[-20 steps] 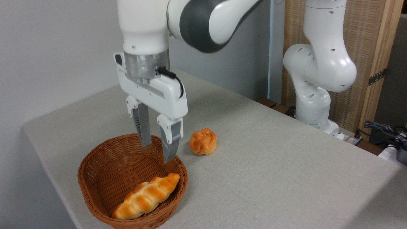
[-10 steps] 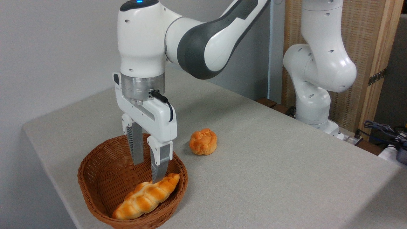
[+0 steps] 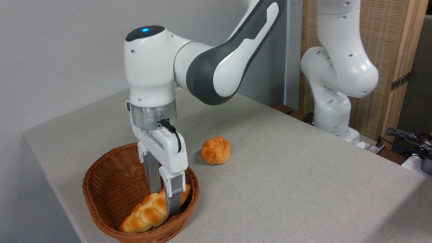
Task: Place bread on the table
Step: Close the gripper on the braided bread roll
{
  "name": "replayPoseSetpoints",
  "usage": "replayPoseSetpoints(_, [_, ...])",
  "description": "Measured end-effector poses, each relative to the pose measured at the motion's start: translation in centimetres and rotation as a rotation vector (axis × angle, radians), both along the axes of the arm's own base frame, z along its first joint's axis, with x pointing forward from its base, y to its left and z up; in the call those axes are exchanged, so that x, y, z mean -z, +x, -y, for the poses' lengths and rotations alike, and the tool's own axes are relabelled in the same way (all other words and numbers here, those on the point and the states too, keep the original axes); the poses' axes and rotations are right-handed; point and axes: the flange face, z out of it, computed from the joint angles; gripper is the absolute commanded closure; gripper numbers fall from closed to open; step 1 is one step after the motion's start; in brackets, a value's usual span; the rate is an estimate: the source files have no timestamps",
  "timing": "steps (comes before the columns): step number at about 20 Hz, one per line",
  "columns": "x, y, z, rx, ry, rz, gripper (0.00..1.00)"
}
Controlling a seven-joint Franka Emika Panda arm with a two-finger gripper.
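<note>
The bread (image 3: 144,216), a long braided golden loaf, lies in the front of a brown wicker basket (image 3: 101,167) at the table's (image 3: 287,189) near left corner. My gripper (image 3: 163,202) points straight down into the basket. Its two fingers (image 3: 173,199) stand on either side of the loaf's right half and still look apart, so the gripper is open around it. The front finger hides part of the loaf.
A small round orange bun (image 3: 216,150) sits on the cloth just right of the basket. The arm's white base (image 3: 332,111) stands at the table's far right edge. Cables (image 3: 405,136) lie beyond the right edge.
The gripper has come straight down from above the basket rim into the basket, and its fingers now straddle the loaf. The loaf and bun have not moved.
</note>
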Motion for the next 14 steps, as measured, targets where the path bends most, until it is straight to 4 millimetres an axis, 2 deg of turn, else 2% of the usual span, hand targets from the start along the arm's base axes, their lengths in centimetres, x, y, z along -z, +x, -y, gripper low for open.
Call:
replayPoseSetpoints(2, [0.57, 0.15, 0.01, 0.003, 0.005, -0.005, 0.02])
replayPoseSetpoints(7, [0.83, 0.29, 0.02, 0.019, 0.027, -0.001, 0.51])
replayPoseSetpoints(14, [0.83, 0.29, 0.03, 0.019, 0.027, -0.001, 0.57])
